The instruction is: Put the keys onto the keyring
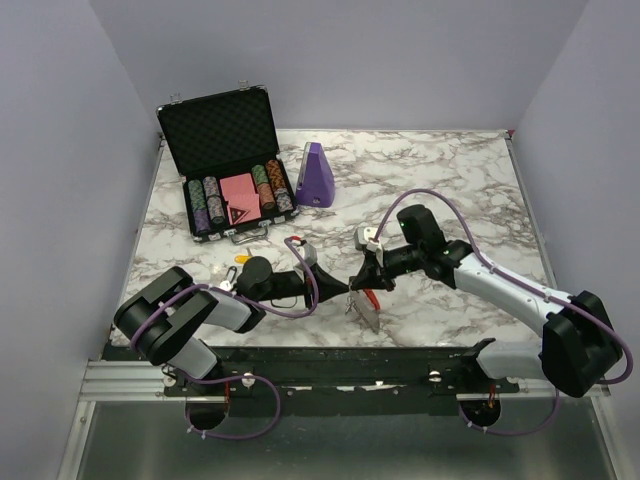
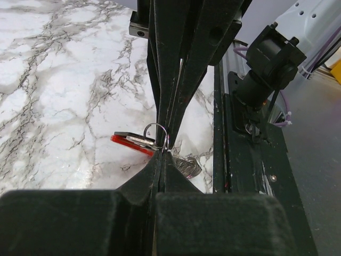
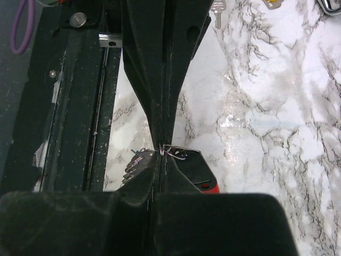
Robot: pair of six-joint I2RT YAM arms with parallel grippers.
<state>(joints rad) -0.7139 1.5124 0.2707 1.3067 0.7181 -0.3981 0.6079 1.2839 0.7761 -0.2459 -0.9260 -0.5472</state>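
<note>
The keyring point(image 1: 368, 304) hangs just above the table's front edge, between both grippers. Its red plastic part point(image 2: 127, 142), thin silvery wire ring point(image 2: 156, 131) and silvery chain-like part point(image 2: 187, 166) show in the left wrist view. My left gripper point(image 1: 340, 290) point(image 2: 161, 152) is shut on the wire ring. Tip to tip with it, my right gripper point(image 1: 358, 284) point(image 3: 161, 153) is shut on the same ring, beside the red and black part point(image 3: 201, 172). A yellow-tagged key point(image 1: 240, 258) and a silvery key point(image 3: 217, 13) lie loose on the marble.
An open black case point(image 1: 222, 128) with poker chips stands at the back left. A purple wedge-shaped object point(image 1: 317, 175) stands beside it. The black rail point(image 3: 69, 106) of the table's front edge runs right under the grippers.
</note>
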